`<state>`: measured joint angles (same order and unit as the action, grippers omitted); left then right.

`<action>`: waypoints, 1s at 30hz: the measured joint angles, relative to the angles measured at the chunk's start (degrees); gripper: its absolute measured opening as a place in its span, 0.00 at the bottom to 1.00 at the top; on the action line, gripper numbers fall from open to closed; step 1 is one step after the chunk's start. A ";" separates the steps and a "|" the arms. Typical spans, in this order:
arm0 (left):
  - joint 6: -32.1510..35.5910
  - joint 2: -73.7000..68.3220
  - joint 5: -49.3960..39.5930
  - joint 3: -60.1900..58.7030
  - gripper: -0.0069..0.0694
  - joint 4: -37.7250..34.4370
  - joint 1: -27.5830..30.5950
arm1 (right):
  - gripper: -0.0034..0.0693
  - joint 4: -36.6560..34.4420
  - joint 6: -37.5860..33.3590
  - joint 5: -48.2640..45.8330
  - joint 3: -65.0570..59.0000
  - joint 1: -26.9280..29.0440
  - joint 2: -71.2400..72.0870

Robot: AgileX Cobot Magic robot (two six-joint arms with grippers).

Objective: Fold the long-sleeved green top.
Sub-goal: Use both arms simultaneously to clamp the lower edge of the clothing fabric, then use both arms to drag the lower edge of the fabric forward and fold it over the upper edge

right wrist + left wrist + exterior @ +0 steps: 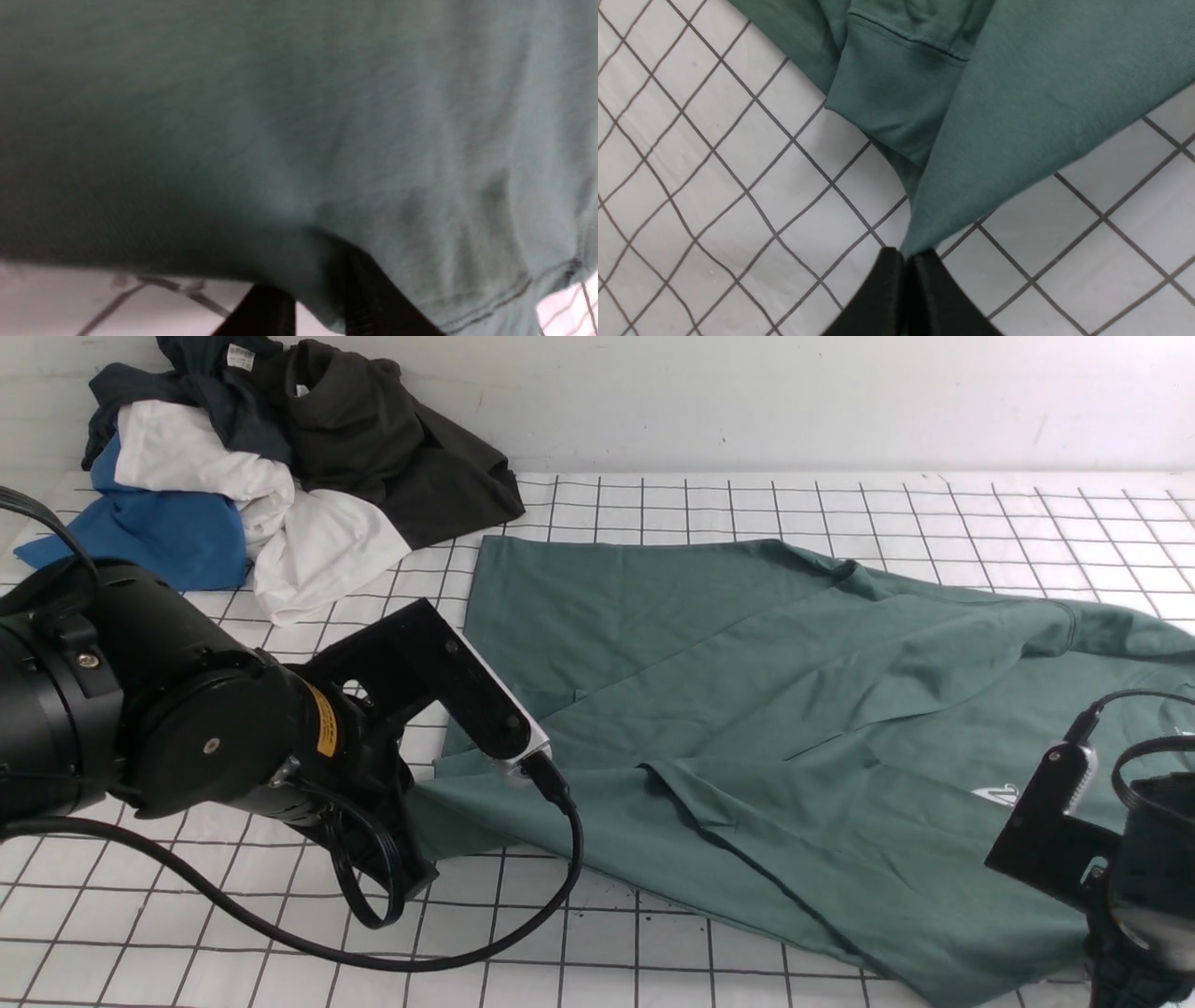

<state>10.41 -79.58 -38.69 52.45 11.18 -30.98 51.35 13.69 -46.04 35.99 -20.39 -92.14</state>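
Note:
The green long-sleeved top [747, 709] lies spread and creased across the gridded table, with part of a white chest logo [994, 793] showing beside the right arm. My left gripper [908, 254] is shut on a corner of the top's near left edge, and the cloth slopes down from it in a taut fold next to a sleeve cuff [896, 93]. In the front view that gripper's fingers are hidden behind the left arm [187, 728]. My right gripper [315, 280] is at the top's near right hem, its jaws apart, with a fold of cloth hanging between them and table showing beside it.
A heap of other clothes [271, 467], dark, white and blue, sits at the far left of the table. The left arm's cable [523, 915] loops over the table in front of the top. A white wall [840, 392] closes off the back.

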 joint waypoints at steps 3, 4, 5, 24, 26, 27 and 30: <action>-0.08 0.13 -0.64 0.00 0.08 -1.86 0.00 | 0.07 0.16 1.63 -2.14 1.39 0.00 2.78; -0.07 0.39 -1.64 0.31 0.08 -3.07 0.00 | 0.05 0.11 1.70 -3.66 2.01 0.00 4.75; -0.07 0.54 -2.47 0.64 0.08 -4.07 0.00 | 0.05 -0.07 1.63 -4.55 2.40 0.00 6.61; -2.54 -15.97 -5.08 31.08 0.08 -7.49 9.85 | 0.05 13.22 -1.52 22.14 9.06 18.01 13.30; -2.54 -22.55 -4.56 36.89 0.08 -7.12 11.01 | 0.05 14.92 -0.81 24.60 13.42 19.34 7.21; -2.60 -25.85 -4.51 39.99 0.08 -6.93 11.56 | 0.05 16.01 -0.74 25.11 16.13 19.65 3.69; -2.95 -33.57 -4.40 47.86 0.08 -6.79 12.71 | 0.05 18.38 -0.74 25.99 23.22 20.01 -5.34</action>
<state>7.45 -113.15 -43.10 100.31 4.39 -18.28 69.73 12.95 -20.06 59.21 -0.38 -97.49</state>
